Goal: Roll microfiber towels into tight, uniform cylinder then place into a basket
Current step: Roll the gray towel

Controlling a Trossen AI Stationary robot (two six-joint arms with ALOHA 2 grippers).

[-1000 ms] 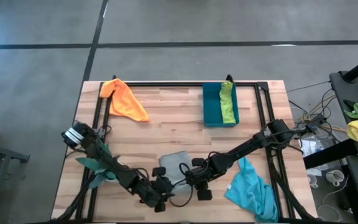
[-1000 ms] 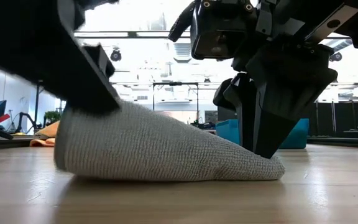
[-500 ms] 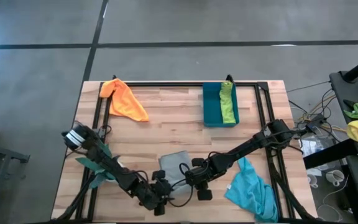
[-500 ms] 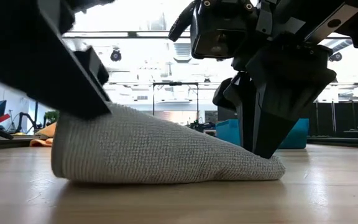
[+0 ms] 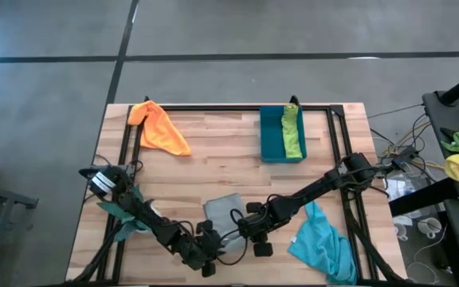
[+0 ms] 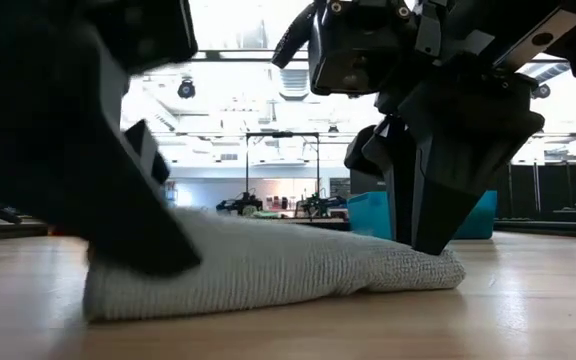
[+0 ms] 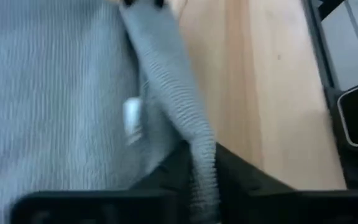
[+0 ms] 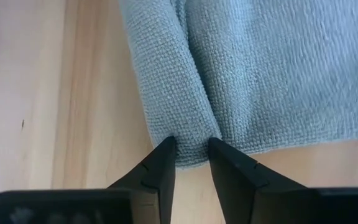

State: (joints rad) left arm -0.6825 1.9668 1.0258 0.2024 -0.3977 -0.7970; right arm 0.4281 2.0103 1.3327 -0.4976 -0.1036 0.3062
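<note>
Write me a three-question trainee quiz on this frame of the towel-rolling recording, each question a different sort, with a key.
1. True or false: the lime green towel lies in the basket.
2. Multiple choice: which towel are both hands closing on? A orange, B grey, C turquoise.
3. Fill in: the right hand is closing on a rolled ____ of the grey towel.

Key
1. True; it lies along the basket's right side.
2. B; the left hand and the right hand are each closing on the grey towel, while the orange towel and turquoise towel lie untouched.
3. Edge.
</note>
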